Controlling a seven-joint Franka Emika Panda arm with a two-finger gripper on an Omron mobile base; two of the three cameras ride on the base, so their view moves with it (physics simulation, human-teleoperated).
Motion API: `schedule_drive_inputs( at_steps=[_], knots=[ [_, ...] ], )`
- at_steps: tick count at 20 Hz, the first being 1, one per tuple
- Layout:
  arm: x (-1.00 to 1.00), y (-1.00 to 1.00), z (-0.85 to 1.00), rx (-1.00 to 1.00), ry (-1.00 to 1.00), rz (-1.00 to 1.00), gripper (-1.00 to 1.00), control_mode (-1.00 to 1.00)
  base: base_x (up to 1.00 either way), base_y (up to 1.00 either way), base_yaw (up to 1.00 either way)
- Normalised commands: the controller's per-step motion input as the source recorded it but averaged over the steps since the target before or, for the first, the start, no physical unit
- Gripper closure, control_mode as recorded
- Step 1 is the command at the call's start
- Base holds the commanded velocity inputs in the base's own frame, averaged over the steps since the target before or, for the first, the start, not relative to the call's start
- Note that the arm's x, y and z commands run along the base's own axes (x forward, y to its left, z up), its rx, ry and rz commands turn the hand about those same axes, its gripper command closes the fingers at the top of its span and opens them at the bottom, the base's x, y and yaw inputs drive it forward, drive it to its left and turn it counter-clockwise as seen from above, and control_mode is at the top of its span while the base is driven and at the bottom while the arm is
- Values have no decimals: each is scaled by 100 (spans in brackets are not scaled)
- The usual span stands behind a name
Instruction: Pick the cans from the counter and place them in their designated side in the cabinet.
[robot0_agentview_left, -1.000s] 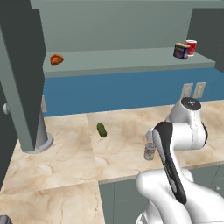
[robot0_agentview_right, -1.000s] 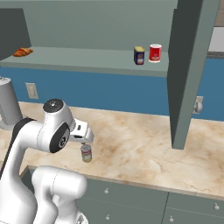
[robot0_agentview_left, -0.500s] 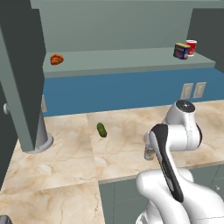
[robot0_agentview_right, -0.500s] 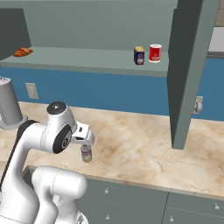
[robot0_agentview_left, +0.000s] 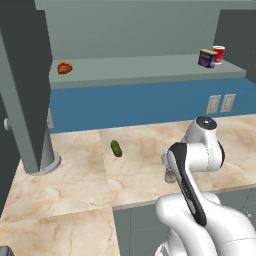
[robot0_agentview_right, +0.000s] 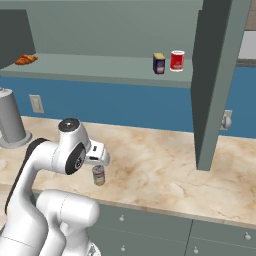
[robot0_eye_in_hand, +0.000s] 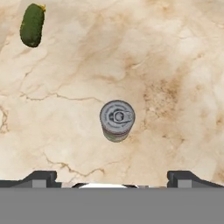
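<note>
You get flat, even rendered light in all three views, with no single bright source and no glare. The counter (robot0_agentview_left: 75, 175) reads bright and clean; the cabinet (robot0_agentview_right: 100, 30) interior sits duller, and its doors look dark. Shadows are faint: the silver can (robot0_eye_in_hand: 117, 120) throws almost none on the marble in the hand view. Edges are crisp rather than blurred, though small labels on the shelf are too coarse to read. You'll see no lens bending at the borders; straight lines stay straight, and everything is equally in focus
</note>
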Motion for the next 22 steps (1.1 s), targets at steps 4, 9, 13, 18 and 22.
schedule_drive_inputs(
  at_steps=[4,9,13,18,22],
  knots=[
    [11,0,-3,0,6,0,-100,-100,0,0,0],
    [4,0,-5,0,6,0,-100,-100,0,0,0],
    [5,0,-21,0,0,0,-100,-100,0,0,0],
    [9,0,-24,0,0,0,-100,-100,0,0,0],
    [11,0,-22,0,0,0,-100,-100,0,0,0]
  ],
)
